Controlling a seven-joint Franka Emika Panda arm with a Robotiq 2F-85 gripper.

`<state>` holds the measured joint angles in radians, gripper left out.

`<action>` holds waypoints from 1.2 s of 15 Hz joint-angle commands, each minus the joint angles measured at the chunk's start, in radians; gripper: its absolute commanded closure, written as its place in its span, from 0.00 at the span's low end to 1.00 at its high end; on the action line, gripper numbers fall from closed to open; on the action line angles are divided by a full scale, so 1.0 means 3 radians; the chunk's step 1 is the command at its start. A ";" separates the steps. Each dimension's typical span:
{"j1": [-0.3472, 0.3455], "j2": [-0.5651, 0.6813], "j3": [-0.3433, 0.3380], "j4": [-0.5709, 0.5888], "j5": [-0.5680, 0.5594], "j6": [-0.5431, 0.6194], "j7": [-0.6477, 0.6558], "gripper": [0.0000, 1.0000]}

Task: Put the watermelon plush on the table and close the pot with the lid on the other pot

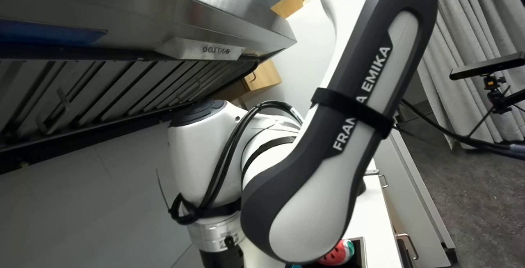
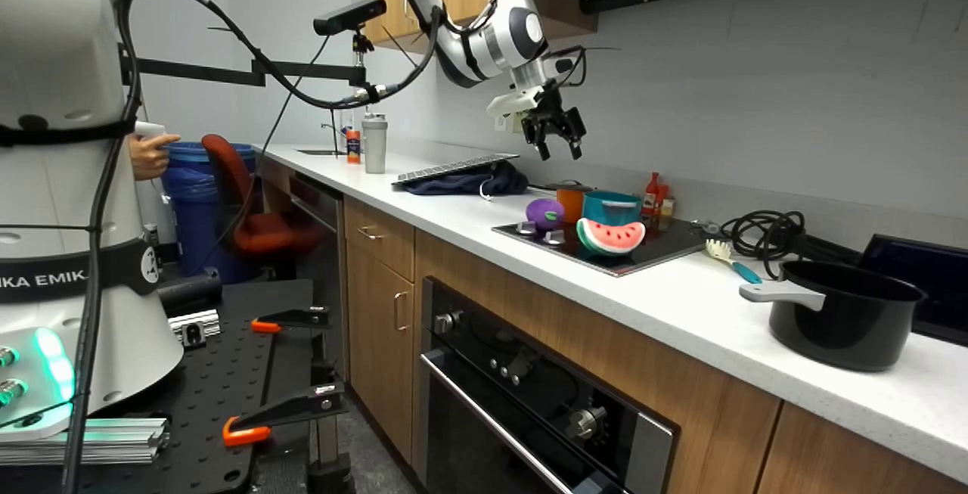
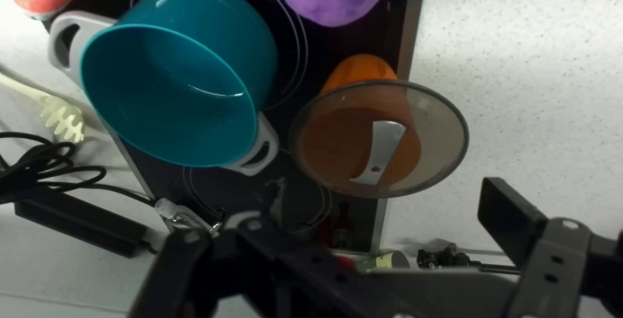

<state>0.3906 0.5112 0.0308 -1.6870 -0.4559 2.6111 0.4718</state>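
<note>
Jaws wide apart, empty; I'd pinch the likely stiff, breakable lid [image 3: 357,142] below them by its handle [image 3: 382,150], and lightly squeeze the probably soft watermelon plush [image 2: 611,237] mid-wedge.

Cloth-looking watermelon plush [image 2: 611,237], smooth table [image 2: 703,290], clear glass-like lid [image 3: 379,139], glossy cooktop [image 3: 319,55], shiny metal hood [image 1: 205,13], wood-grained cabinet [image 2: 376,343].

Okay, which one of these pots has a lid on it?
The orange pot: a see-through lid covers it, while the teal pot and the black pot stand uncovered.
</note>
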 commanded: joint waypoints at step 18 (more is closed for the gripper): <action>0.0154 0.0700 -0.0220 0.0836 0.0332 -0.0080 -0.0084 0.68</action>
<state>0.4194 0.6951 -0.0105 -1.4902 -0.3858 2.6092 0.4674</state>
